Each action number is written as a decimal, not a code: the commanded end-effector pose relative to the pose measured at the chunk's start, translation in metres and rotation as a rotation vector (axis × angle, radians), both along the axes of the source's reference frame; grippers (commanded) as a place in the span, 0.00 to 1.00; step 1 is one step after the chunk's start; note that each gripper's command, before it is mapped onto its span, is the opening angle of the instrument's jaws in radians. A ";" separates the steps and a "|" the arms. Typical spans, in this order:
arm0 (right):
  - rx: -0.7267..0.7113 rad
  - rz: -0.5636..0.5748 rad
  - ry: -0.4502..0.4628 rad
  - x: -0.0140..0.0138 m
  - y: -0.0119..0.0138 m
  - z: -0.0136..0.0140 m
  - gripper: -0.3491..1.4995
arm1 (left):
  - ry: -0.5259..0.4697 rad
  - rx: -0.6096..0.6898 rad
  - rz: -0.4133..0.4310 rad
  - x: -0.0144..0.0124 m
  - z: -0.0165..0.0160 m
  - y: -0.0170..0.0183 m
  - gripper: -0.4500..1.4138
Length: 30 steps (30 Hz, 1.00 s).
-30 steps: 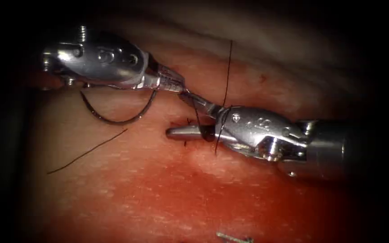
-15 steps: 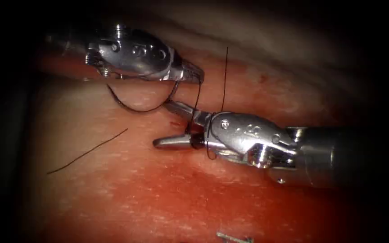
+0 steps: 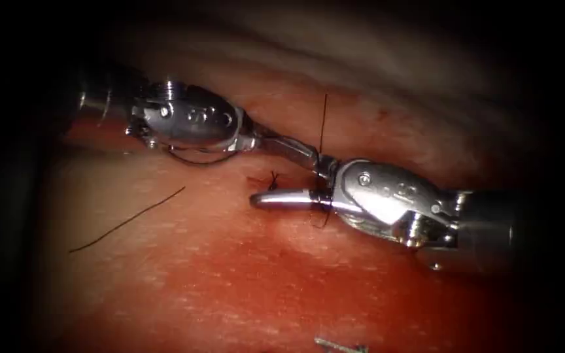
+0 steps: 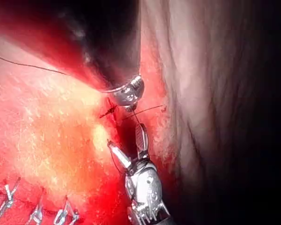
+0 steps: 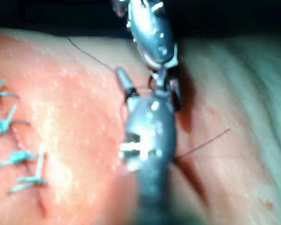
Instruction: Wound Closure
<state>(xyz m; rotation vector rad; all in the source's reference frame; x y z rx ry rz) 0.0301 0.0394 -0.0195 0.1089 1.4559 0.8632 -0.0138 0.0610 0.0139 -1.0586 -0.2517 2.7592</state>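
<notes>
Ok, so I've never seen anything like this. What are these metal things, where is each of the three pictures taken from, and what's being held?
These are two thin robot arms practising stitches on a slab of pork, the tissue. The wide picture looks down from above and in front. The other two are taken close up from each arm's wrist. The left tool grips a curved needle near one end. The needle is out of the tissue, tucked under that tool. The right tool has its jaws open and holds nothing, though dark thread runs across it. A small stitch sits beside it. A loose piece of thread lies further left.
</notes>
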 end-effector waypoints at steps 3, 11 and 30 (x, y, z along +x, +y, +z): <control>0.004 0.049 -0.014 0.0007 -0.0001 0.0005 0.78 | 0.007 0.013 0.009 -0.0005 0.0009 -0.0014 0.05; 0.196 0.179 -0.064 -0.0018 -0.0001 0.0020 0.73 | 0.002 0.016 0.021 -0.0001 -0.0007 -0.0040 0.05; 0.742 0.351 -0.147 -0.0034 -0.0035 0.0087 0.63 | 0.020 0.043 0.045 -0.0025 -0.0031 -0.0047 0.05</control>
